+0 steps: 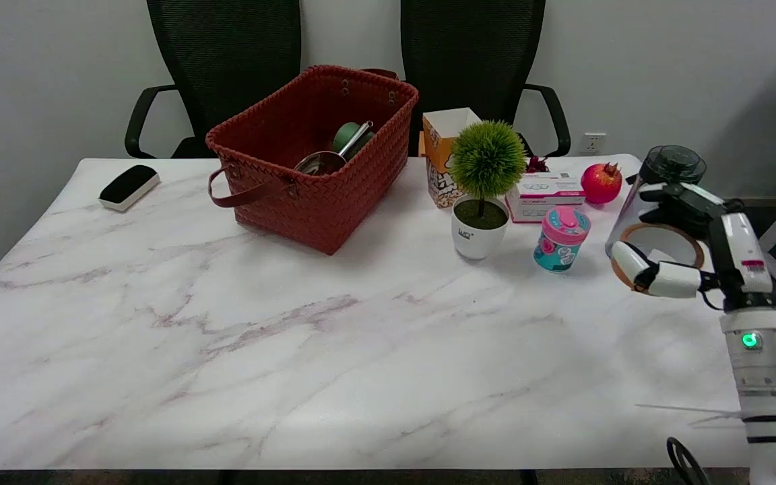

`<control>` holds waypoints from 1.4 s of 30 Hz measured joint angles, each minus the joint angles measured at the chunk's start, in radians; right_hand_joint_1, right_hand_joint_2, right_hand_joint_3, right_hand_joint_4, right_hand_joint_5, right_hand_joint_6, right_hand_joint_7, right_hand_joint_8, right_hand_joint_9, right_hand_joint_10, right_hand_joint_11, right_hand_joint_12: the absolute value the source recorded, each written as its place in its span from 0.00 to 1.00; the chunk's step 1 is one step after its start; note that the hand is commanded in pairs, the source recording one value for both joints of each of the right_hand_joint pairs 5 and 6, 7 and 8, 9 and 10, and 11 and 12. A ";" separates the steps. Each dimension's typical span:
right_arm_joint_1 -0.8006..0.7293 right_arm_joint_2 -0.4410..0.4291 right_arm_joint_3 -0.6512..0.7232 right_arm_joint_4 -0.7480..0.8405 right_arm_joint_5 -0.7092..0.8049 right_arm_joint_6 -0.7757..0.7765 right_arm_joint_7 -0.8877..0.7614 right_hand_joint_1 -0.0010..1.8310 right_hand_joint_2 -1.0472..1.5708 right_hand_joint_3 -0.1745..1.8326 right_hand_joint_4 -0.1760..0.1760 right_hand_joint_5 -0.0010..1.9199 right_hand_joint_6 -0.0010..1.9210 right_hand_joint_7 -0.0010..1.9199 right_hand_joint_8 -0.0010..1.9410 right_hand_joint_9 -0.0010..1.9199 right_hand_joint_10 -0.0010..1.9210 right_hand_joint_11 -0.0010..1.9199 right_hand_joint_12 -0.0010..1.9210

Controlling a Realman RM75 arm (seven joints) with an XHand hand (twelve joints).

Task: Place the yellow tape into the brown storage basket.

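Note:
The yellow tape [654, 230], a tan ring with a white inside, is at the table's far right edge. My right hand [713, 246] grips it: dark fingers reach over the ring's far rim and a white thumb presses on its near rim. The ring is clear of the table. The brown storage basket [320, 209], woven with a strap handle, stands at the back centre-left, far to the left of the hand. Inside it lie a metal ladle and a green item.
Between hand and basket stand a pink-lidded teal cup [561, 239], a potted green ball plant [486, 182], a popcorn box [443, 151], a white carton [547, 195] and a pomegranate [601, 183]. A dark-lidded clear bottle [671, 164] stands just behind the hand. A board eraser [128, 186] lies far left.

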 measured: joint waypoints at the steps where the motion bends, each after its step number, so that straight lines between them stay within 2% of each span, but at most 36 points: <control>1: -0.002 0.004 -0.014 0.018 0.000 0.011 -0.010 0.68 0.54 0.64 0.50 0.34 0.34 0.57 0.56 0.52 0.52 1.00 1.00; 11: -0.008 0.088 -0.185 0.175 0.000 0.175 -0.107 0.67 0.52 0.66 0.50 0.33 0.33 0.57 0.56 0.52 0.52 1.00 1.00; 21: 0.045 0.180 -0.369 0.267 0.000 0.367 -0.192 0.67 0.46 0.75 0.50 0.31 0.31 0.52 0.52 0.49 0.49 1.00 1.00; 28: 0.120 0.235 -0.488 0.310 -0.002 0.478 -0.246 0.67 0.41 0.81 0.50 0.28 0.28 0.48 0.47 0.46 0.46 1.00 1.00; 42: 0.315 0.345 -0.755 0.408 -0.038 0.710 -0.312 0.67 0.39 0.83 0.50 0.29 0.29 0.48 0.47 0.47 0.47 1.00 1.00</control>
